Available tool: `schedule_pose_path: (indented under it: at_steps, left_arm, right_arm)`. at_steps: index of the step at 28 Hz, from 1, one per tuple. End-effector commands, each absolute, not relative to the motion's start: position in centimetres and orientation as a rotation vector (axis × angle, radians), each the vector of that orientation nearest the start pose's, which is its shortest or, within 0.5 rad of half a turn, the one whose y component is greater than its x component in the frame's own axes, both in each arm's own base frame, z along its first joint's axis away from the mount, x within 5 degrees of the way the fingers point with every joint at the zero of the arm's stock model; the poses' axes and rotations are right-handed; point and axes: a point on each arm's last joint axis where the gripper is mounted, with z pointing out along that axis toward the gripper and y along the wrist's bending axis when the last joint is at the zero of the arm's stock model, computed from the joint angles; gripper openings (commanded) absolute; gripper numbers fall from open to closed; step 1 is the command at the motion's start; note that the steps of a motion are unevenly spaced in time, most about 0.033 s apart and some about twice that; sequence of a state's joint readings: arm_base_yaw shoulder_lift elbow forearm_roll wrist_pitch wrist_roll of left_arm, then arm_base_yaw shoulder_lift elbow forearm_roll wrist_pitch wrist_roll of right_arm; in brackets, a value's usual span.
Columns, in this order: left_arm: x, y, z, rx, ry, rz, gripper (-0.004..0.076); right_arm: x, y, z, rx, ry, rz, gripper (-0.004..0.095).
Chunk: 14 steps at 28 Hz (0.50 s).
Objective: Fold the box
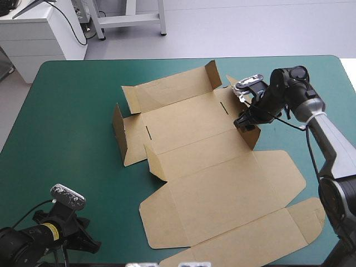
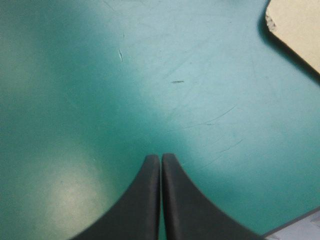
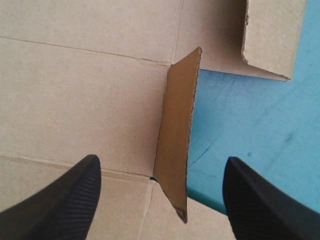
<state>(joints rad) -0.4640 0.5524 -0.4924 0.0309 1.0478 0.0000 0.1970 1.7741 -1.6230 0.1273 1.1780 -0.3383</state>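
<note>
— Where is the cut brown cardboard box point(image 1: 211, 178)?
— Lying mostly flat mid-way across the teal-green worktop point(image 1: 72, 111), with a few small flaps raised along its far and left edges.
— The right tool point(image 1: 245, 120)?
— Spread, its black fingers point(image 3: 60, 200) on either side of an upright flap point(image 3: 175, 140) at the sheet's right edge.
— And the left tool point(image 2: 160, 156)?
— Pressed together over bare cover by the near left corner.
</note>
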Motion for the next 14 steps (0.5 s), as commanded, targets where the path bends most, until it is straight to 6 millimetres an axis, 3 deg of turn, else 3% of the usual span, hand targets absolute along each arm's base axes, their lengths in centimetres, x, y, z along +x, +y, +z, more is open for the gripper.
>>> schedule_pose_path:
  at_steps: [1,14]
  left_arm:
    - [7.5,-3.5,26.4,0.589,2.477,-0.152,-0.0008]
    - [7.5,-3.5,26.4,0.589,2.477,-0.152,-0.0008]
  right_arm:
    - [36.8,8.5,32.7,-0.695,2.647,0.146,0.0625]
    - [38.5,8.8,30.6,-0.694,2.674,0.149,0.0386]
